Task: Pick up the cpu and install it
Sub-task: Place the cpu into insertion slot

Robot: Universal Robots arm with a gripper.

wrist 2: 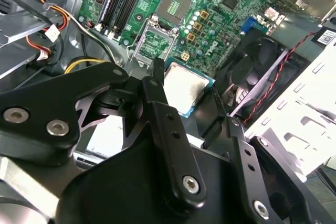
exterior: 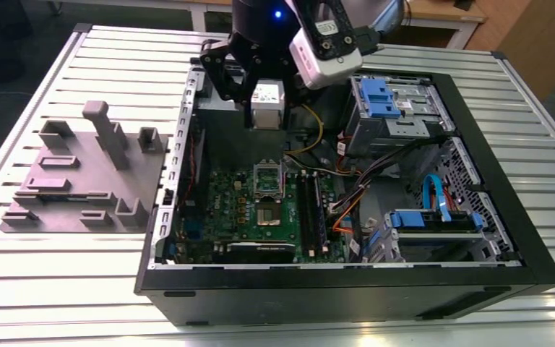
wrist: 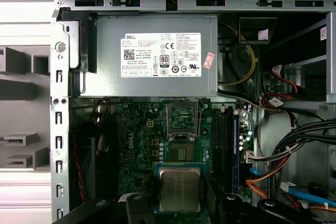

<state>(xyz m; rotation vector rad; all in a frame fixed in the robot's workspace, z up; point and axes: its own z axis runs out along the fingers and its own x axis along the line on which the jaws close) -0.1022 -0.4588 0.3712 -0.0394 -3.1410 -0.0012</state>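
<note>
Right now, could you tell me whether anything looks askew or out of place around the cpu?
Nothing stands out. The cpu sits square in the claw, its edges in line with the open, empty socket on the motherboard.

Workshop: slotted aluminium bench (exterior: 66, 278), opened PC (exterior: 355, 293)

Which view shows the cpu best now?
First wrist view: the cpu faces the camera, metal top clear in the claw. Second wrist view shows it tilted, a corner behind a finger. Exterior view: can make it out, partly hidden by the fingers.
</note>
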